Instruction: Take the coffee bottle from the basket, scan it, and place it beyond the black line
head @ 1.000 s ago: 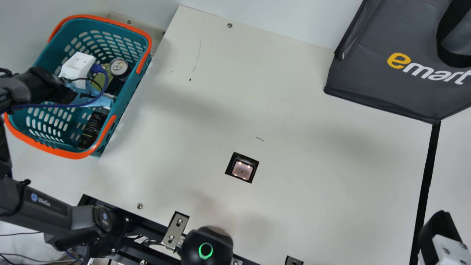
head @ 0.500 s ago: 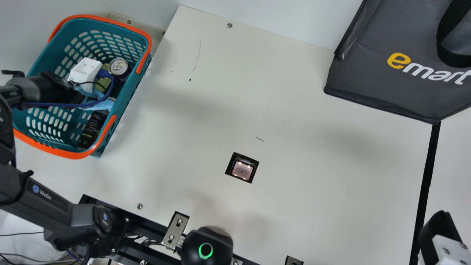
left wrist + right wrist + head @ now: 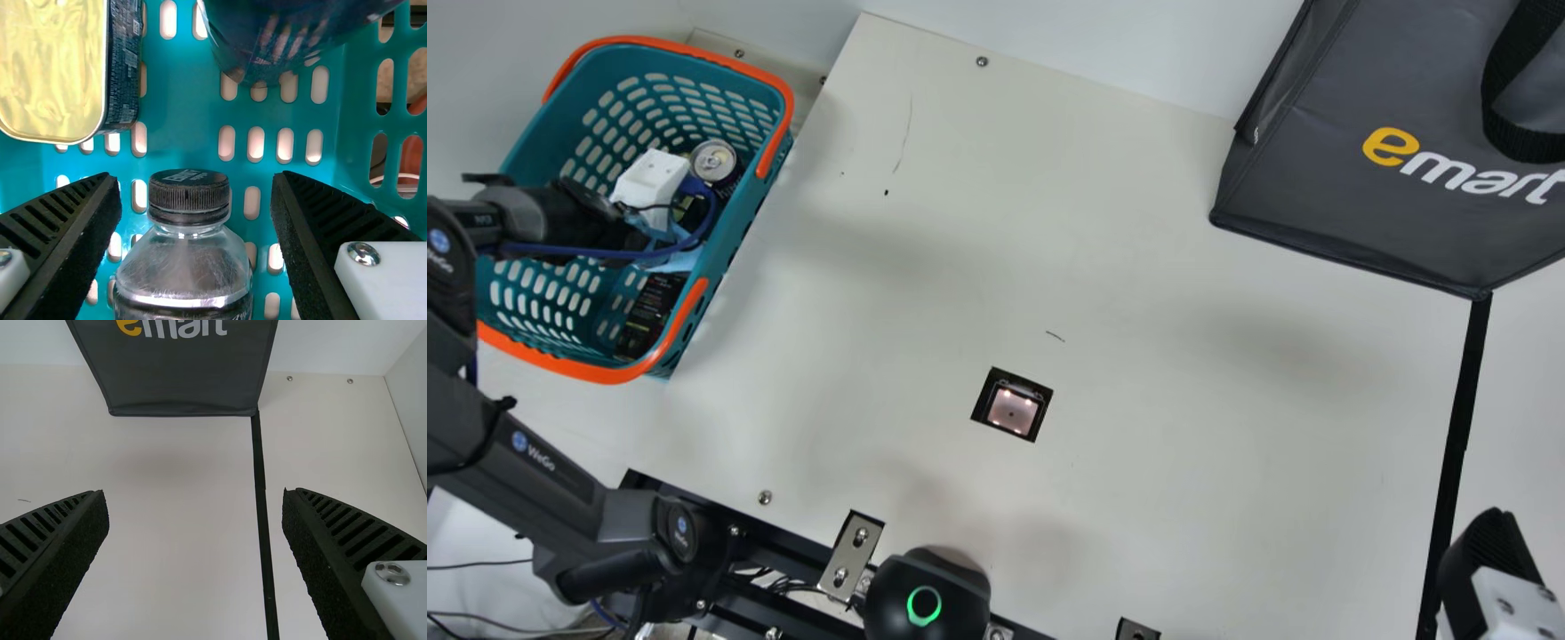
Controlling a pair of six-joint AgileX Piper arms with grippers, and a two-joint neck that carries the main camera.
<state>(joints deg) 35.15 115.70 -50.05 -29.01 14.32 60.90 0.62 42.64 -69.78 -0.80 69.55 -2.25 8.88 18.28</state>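
Your left gripper (image 3: 649,178): in basket (image 3: 734,233), jaws wide | Bottle (image 3: 190,260): in basket, cap between them, gaps both sides | Your right gripper (image 3: 1489,547): wide

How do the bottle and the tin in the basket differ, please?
The bottle is clear with rounded shoulders and a black ribbed cap, while the tin has a flat, gold-coloured top and a dark printed side. The bottle appears between my left gripper's open fingers; the tin lies outside them. Both are inside the basket.
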